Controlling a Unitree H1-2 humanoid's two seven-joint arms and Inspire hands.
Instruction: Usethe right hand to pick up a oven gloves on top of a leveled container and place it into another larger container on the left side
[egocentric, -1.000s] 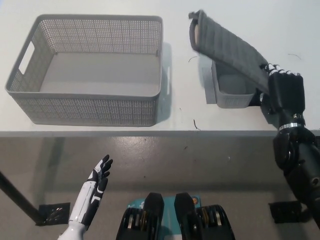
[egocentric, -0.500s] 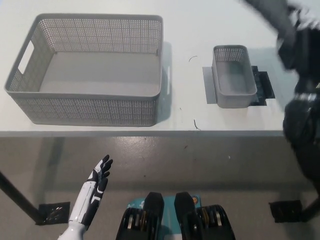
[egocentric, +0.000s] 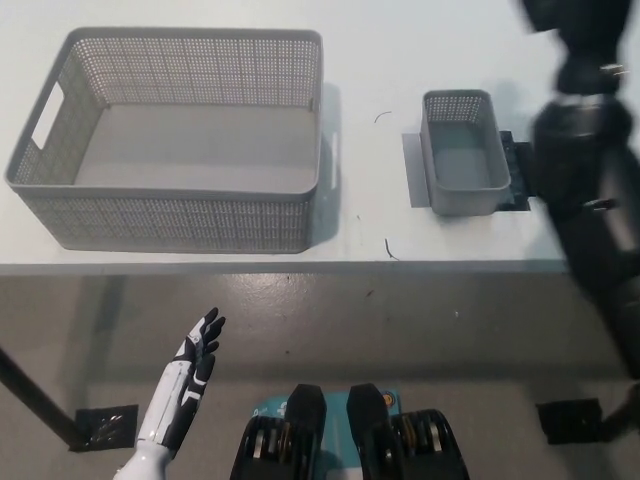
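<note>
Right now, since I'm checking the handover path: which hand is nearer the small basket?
Right. The black right arm rises just beside the small basket, its hand out of view above. The left hand hangs open, off the table, low and far away.

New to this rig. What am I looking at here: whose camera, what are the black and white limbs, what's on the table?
One picture, taken by a camera on a humanoid robot's head, looking steeply down. The black, blurred limb along the right edge is the robot's right arm, raised high; its robot hand runs off the top of the picture, so I cannot tell what it holds. No oven glove can be seen anywhere in view. The white left robot hand rests at lower left, below the table edge, fingers apart, holding nothing. On the white table stand two grey mesh baskets: a large basket on the left, nothing inside, and a small basket on the right, sitting on a dark block, also with nothing inside.
</note>
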